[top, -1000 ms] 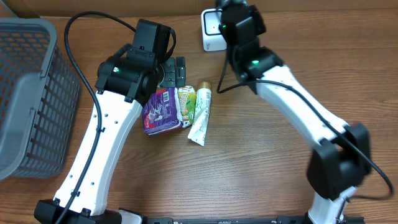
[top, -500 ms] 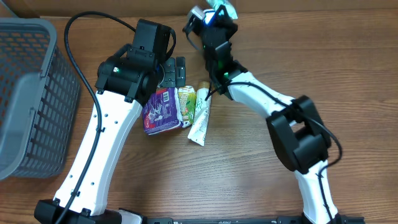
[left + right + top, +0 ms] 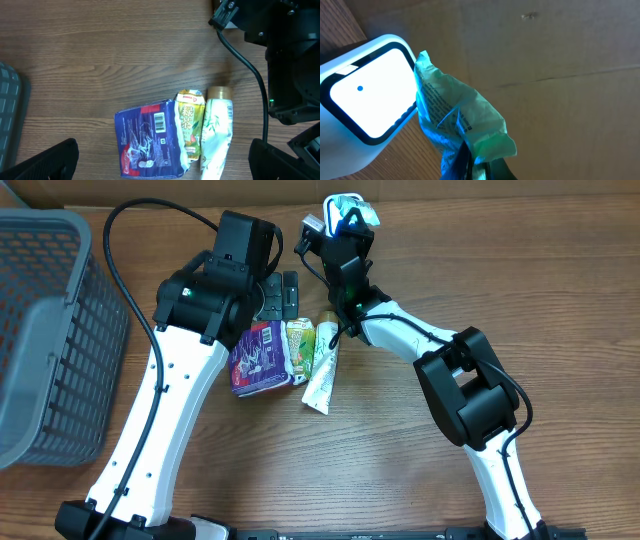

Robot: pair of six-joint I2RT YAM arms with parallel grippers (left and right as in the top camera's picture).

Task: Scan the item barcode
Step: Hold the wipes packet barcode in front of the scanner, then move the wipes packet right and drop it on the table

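Note:
My right gripper (image 3: 472,162) is shut on a crinkly green-and-blue packet (image 3: 460,120), pinched by its lower end. The packet stands right next to the lit white face of the barcode scanner (image 3: 365,95), with small print showing on it. From overhead the packet (image 3: 350,205) sits at the table's far edge, above the right gripper (image 3: 345,220). My left gripper (image 3: 162,167) is open, hovering over a purple snack bag (image 3: 150,140) whose barcode faces up. Overhead, the left gripper (image 3: 277,293) is just behind that bag (image 3: 260,358).
A green tea packet (image 3: 190,125) and a white-green tube (image 3: 215,135) lie to the right of the purple bag. A grey mesh basket (image 3: 50,330) stands at the left edge. A brown cardboard wall (image 3: 560,60) rises behind the scanner.
The right arm has folded and turned its wrist, and the packet has come into view at the scanner. The left arm and the items on the table have not moved.

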